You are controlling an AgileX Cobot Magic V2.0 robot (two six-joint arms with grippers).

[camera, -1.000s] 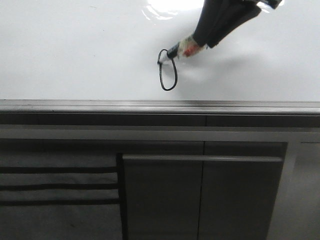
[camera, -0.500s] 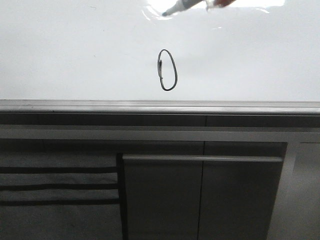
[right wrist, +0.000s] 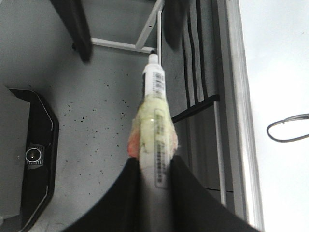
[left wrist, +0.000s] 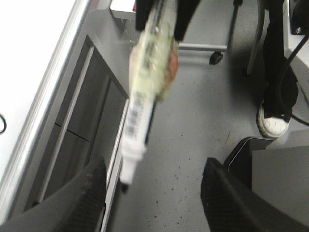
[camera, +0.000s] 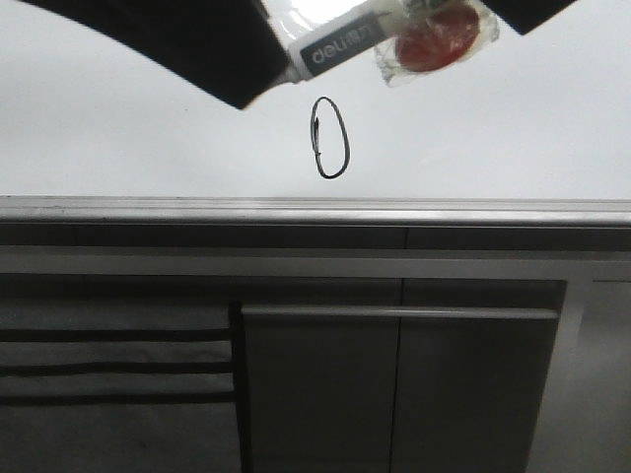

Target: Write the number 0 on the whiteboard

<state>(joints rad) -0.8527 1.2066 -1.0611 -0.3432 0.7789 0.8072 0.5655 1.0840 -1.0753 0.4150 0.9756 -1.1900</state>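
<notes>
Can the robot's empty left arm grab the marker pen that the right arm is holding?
Probably yes. The open left gripper faces the white barcoded marker pen, whose tip points between its fingers; nothing visible lies between. The right gripper holds the other end.

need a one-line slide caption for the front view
Finished number 0 on the whiteboard; marker, held by the right gripper, lifted clear above it.

You can read one brand: "deli", white letters on the grey barrel of the marker, tilted but right way up in the front view. The whiteboard carries the hand-drawn number 0, a narrow upright oval in black line, doubled on its left side. A barcode label sits on the marker barrel in both wrist views; you can't make out its digits, they're too blurred. Tape wrap on the marker shows no lettering.
</notes>
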